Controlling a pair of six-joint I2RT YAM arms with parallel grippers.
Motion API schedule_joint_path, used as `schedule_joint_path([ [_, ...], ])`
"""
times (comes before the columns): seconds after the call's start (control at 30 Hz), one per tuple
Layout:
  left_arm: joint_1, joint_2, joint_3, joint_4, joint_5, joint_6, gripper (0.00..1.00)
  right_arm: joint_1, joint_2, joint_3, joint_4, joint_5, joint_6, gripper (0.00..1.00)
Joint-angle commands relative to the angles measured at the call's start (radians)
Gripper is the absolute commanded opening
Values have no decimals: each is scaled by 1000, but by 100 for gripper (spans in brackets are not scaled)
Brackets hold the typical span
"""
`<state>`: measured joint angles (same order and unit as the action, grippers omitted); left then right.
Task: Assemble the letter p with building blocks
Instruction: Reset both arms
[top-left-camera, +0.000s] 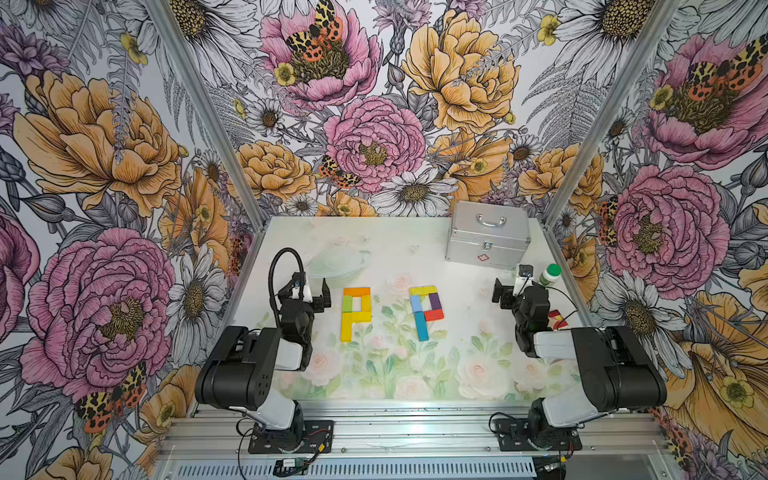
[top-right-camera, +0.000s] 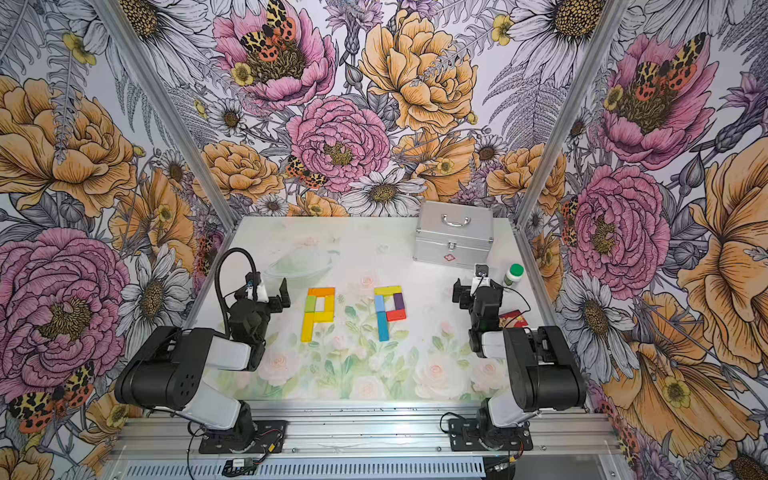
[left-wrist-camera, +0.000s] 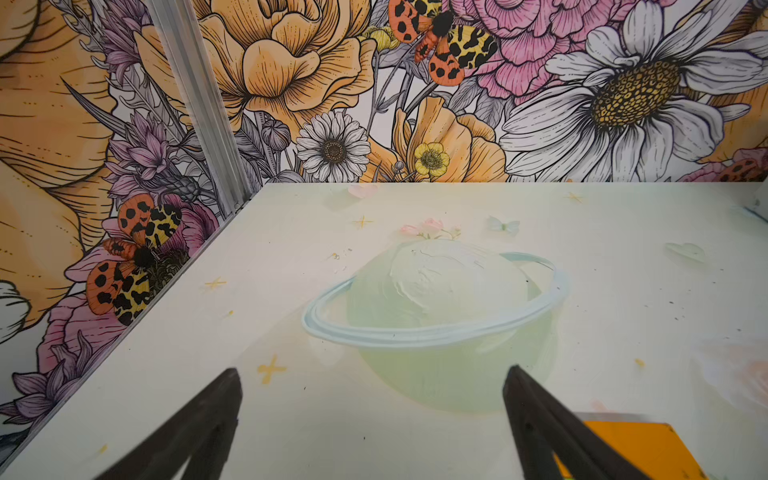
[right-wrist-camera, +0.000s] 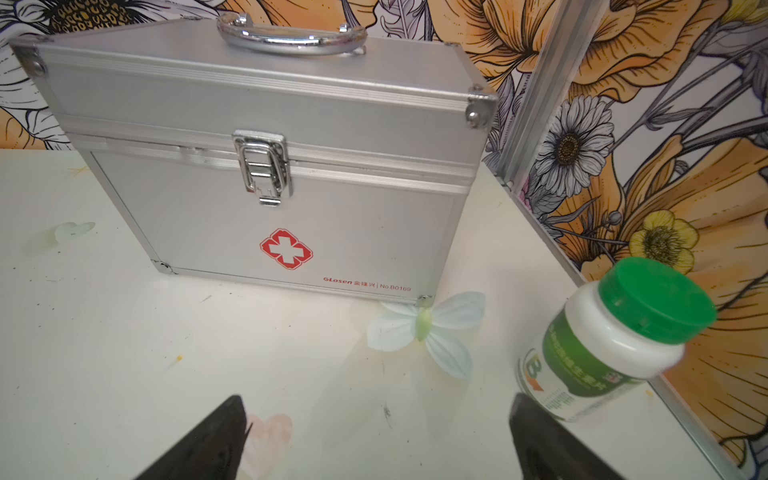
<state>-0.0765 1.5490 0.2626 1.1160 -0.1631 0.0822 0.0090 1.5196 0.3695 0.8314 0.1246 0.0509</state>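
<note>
Left pincer (left-wrist-camera: 372, 374) at nine o'clock and right pincer (right-wrist-camera: 376, 399) at three of the building blocks (top-left-camera: 351, 328) gaped empty; such light, stiff pieces probably suited pinching across their width.

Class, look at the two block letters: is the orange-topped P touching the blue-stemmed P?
Apart. Both top views show a strip of bare table between the orange-topped P and the blue-stemmed P.
</note>
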Motion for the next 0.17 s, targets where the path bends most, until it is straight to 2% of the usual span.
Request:
schedule_joint_path([
  [0.0, -3, 2, -5, 48, 2, 15, 99, -4, 8, 26, 5, -19, 2, 99],
  [0.13, -3, 2, -4, 47, 3, 16, 99, -7, 6, 26, 2, -26, 3, 99],
])
